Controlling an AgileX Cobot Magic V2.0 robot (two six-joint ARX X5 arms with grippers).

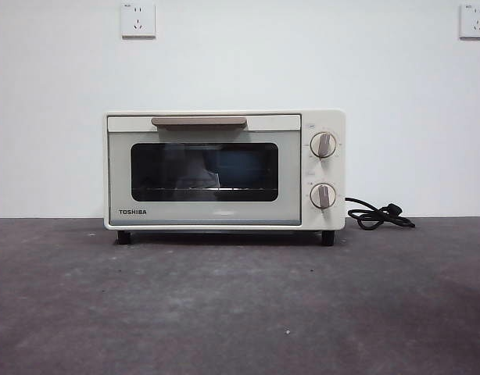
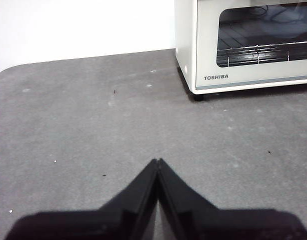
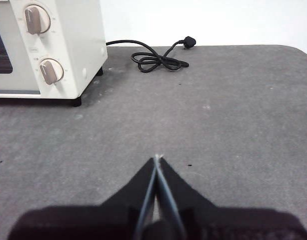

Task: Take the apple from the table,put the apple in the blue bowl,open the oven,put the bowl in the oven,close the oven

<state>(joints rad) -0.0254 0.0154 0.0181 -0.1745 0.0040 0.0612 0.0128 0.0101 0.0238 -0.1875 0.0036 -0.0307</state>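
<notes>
Bench (image 1: 240, 312), dark grey and mottled, runs across everything I see, and a plain white wall (image 1: 52, 117) with two sockets (image 1: 138, 19) stands behind it. Oven (image 1: 224, 169), cream-white with its door shut, sits at the far middle of the bench, well ahead of both my pairs of jaws; something blue shows dimly through the dark window (image 1: 205, 172). Its black cord (image 1: 378, 214) lies coiled beside the knob side. My left jaws (image 2: 157, 161) are pressed together with nothing between them, low over bare bench, the oven's window side ahead. My right jaws (image 3: 157, 157) are likewise closed and empty, the two knobs (image 3: 45, 45) ahead.
</notes>
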